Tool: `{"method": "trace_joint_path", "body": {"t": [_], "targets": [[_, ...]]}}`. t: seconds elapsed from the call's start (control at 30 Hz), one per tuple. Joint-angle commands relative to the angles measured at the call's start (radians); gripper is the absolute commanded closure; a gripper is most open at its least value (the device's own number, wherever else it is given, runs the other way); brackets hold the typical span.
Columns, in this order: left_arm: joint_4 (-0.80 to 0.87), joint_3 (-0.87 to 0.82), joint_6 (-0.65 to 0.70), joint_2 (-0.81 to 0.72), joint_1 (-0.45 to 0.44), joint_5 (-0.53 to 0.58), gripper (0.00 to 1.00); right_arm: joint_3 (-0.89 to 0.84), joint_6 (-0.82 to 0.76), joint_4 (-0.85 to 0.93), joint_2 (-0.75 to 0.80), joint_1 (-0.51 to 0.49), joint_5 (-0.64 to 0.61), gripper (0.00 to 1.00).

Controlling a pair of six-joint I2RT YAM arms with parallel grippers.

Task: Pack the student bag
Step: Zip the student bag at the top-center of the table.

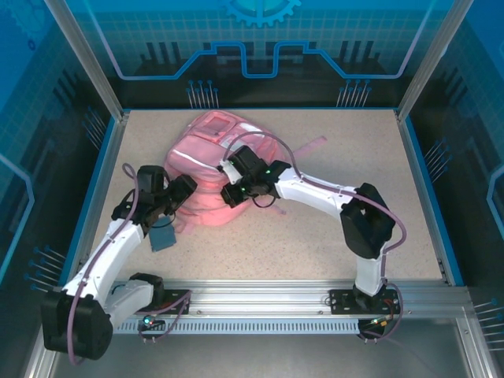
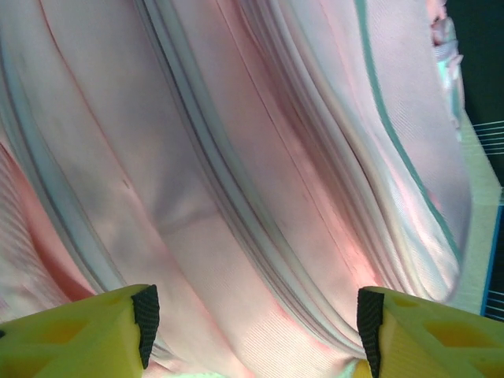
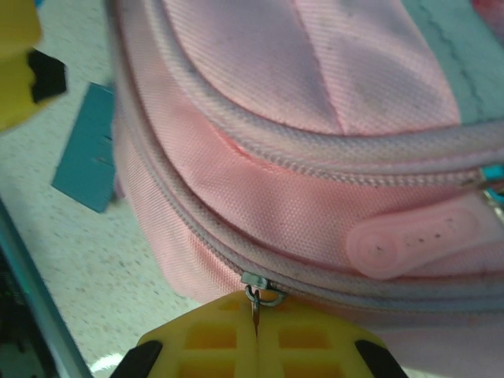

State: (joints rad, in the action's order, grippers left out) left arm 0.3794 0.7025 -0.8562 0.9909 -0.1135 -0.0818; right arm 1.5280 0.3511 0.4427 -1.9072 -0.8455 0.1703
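Observation:
The student bag (image 1: 206, 150), a big soft pink backpack with pale trim, lies in the middle of the table. My left gripper (image 1: 187, 198) is at its lower left side; in the left wrist view the gripper (image 2: 257, 327) stands open, with pink fabric and zip lines of the bag (image 2: 236, 157) close in front and nothing pinched. My right gripper (image 1: 235, 197) is at the bag's near edge. There the gripper (image 3: 256, 315) is shut on the metal zipper pull (image 3: 257, 298), which hangs from the slider of a zip across the bag (image 3: 299, 197).
A small teal card (image 1: 163, 235) lies flat on the table beside the bag's lower left corner, under the left arm; the right wrist view has the card (image 3: 87, 150) too. A pink strap (image 1: 311, 145) trails to the right. Blue walls rim the speckled table (image 1: 354, 157).

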Motion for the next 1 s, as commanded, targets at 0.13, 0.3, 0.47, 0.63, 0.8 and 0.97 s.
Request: {"method": "trace_joint_path", "body": {"t": [0.13,0.3,0.47,0.63,0.8,0.97], "targets": [[-0.147,-0.046,-0.087,0.04,0.006,-0.17,0.36,0.081,0.008,-0.027,-0.034,-0.037,0.076,1.0],[-0.156,-0.043,-0.066,0.09,0.003,-0.14,0.42,0.061,-0.002,-0.034,-0.027,-0.048,0.089,1.0],[-0.167,-0.047,-0.048,0.128,0.003,-0.129,0.6,0.044,-0.019,-0.022,-0.017,-0.05,0.072,1.0],[-0.106,-0.046,0.014,0.123,0.004,-0.066,0.85,0.001,-0.061,0.029,0.03,-0.031,-0.084,1.0],[-0.02,-0.04,0.086,0.084,0.003,-0.015,0.92,-0.086,-0.065,0.053,0.075,0.069,-0.172,1.0],[0.012,-0.06,0.112,0.061,0.003,-0.013,0.93,-0.09,-0.021,0.093,0.074,0.166,-0.244,1.0]]}}
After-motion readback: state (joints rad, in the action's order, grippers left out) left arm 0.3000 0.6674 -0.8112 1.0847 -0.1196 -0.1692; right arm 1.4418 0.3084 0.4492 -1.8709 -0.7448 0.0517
